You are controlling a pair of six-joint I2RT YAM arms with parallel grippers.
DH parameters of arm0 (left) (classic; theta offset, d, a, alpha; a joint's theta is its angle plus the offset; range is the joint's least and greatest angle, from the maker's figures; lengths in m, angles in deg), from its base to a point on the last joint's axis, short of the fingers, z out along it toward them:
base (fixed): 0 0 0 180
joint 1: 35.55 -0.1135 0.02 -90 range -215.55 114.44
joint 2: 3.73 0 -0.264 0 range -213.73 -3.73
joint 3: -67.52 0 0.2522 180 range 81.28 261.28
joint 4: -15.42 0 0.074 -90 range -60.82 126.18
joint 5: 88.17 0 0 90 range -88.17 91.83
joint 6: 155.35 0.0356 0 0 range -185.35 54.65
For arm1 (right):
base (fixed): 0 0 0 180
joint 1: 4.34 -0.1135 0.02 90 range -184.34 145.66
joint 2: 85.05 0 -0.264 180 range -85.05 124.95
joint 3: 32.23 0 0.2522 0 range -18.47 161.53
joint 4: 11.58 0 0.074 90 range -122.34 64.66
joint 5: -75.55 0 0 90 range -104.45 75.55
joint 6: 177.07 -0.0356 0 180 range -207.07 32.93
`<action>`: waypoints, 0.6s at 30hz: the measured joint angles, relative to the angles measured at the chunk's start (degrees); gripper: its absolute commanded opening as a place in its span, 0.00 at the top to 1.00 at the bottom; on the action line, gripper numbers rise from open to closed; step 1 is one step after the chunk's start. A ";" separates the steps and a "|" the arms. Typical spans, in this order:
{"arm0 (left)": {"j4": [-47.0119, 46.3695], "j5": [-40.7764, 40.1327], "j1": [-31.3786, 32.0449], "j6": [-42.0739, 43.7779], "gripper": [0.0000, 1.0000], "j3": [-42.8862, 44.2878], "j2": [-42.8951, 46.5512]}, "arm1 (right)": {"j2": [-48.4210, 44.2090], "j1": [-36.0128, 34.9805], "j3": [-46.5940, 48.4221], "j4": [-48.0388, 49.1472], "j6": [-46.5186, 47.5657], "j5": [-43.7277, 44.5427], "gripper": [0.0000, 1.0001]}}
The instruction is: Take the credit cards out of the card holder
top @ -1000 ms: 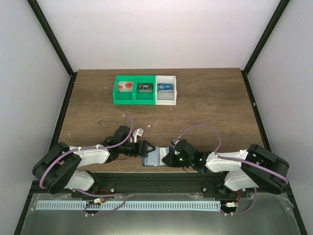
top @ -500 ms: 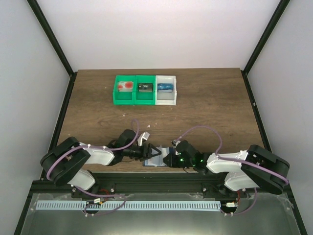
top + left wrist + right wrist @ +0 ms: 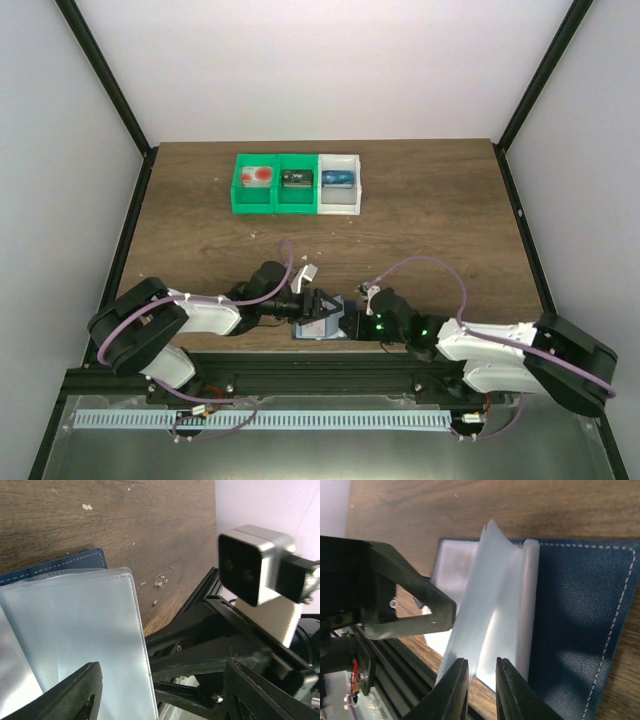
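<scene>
Near edge, between your arms: card holder (image 3: 322,327), dark blue, lying open on the surface (image 3: 430,220), with its clear sleeves fanned upward.
At the holder's right: your right pincer (image 3: 481,680), closed to a narrow gap in front of the clear sleeves, gripping nothing.
At the holder's left: your left pincer (image 3: 163,667), spread wide astride a clear sleeve, gripping nothing.
Far side, left to right: green bins (image 3: 277,208), with a credit card (image 3: 258,176) with red marks in the left one and a black item (image 3: 297,179) in the right one; white bin (image 3: 352,195), with a blue item (image 3: 338,179) inside.
</scene>
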 measured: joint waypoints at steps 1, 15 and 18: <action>-0.04 0.00 0.00 -0.20 0.32 0.00 0.00 | -1.49 0.00 0.00 -0.59 0.00 0.35 0.82; 1.40 -0.02 0.00 0.57 0.22 2.97 0.07 | -22.56 -0.11 0.02 -12.22 -0.50 4.61 0.78; 3.93 -0.44 -0.28 1.75 0.17 2.89 1.14 | -22.45 -0.11 0.02 -12.59 -0.68 4.63 0.78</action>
